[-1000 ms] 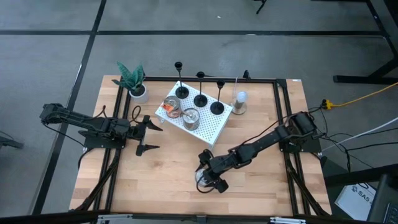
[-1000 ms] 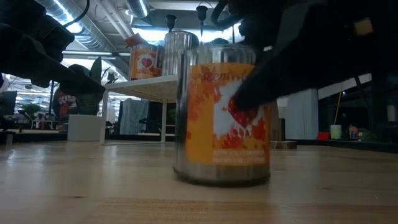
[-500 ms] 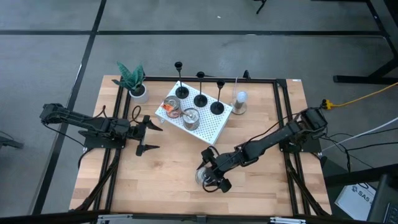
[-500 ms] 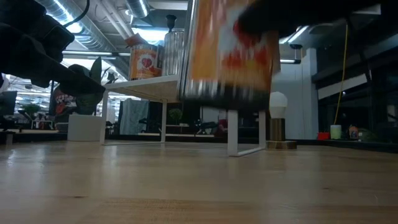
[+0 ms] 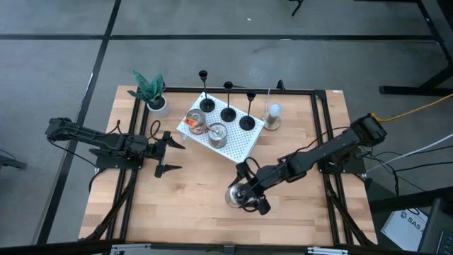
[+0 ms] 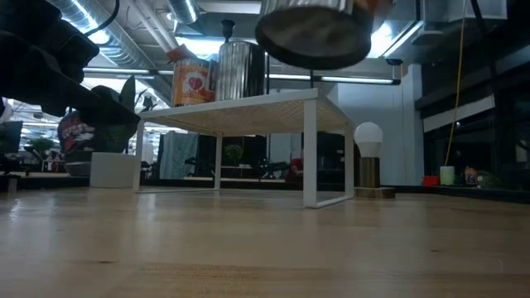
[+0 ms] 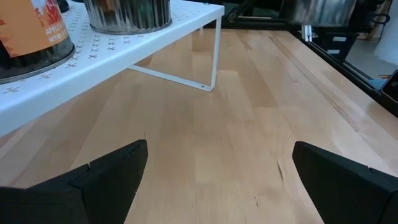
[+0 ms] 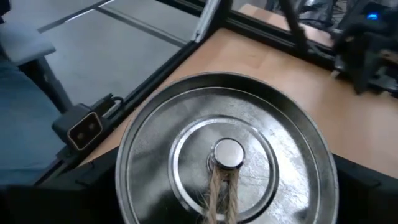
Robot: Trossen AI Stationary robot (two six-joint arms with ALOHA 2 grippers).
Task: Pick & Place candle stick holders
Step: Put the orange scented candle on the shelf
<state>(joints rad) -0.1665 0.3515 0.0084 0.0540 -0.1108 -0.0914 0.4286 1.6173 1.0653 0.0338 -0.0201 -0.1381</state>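
Three black candle stick holders (image 5: 206,105) (image 5: 228,113) (image 5: 247,122) stand by their round bases in a row on the far part of a white perforated rack (image 5: 237,147). No gripper touches them. My right gripper (image 5: 249,197) is near the table's near edge, shut on a tin candle jar (image 5: 236,196) with a metal lid (image 8: 227,155) and an orange label. In the low view only the jar's bottom (image 6: 315,33) shows, high above the table. My left gripper (image 5: 172,155) waits open and empty at the table's left, short of the rack. My right gripper pinches the jar's side wall below the lid between its two fingers (image 8: 364,193), one on each side. The lid hides the place of contact. The arm reaches in from the table's right. The jar is lifted clear of the table and about upright, lid up.
Two more tins (image 5: 195,122) (image 5: 216,134) stand on the rack's near-left part. A potted plant (image 5: 150,92) is at the far left corner and a small lamp with a white bulb (image 5: 273,115) is right of the rack. Bare wood (image 5: 191,205) lies toward the near edge.
My right gripper has risen with the candle jar and shifted a little toward the table's right. The jar stood on the table a second ago and is now lifted clear, high above the wood. My left arm has kept still.
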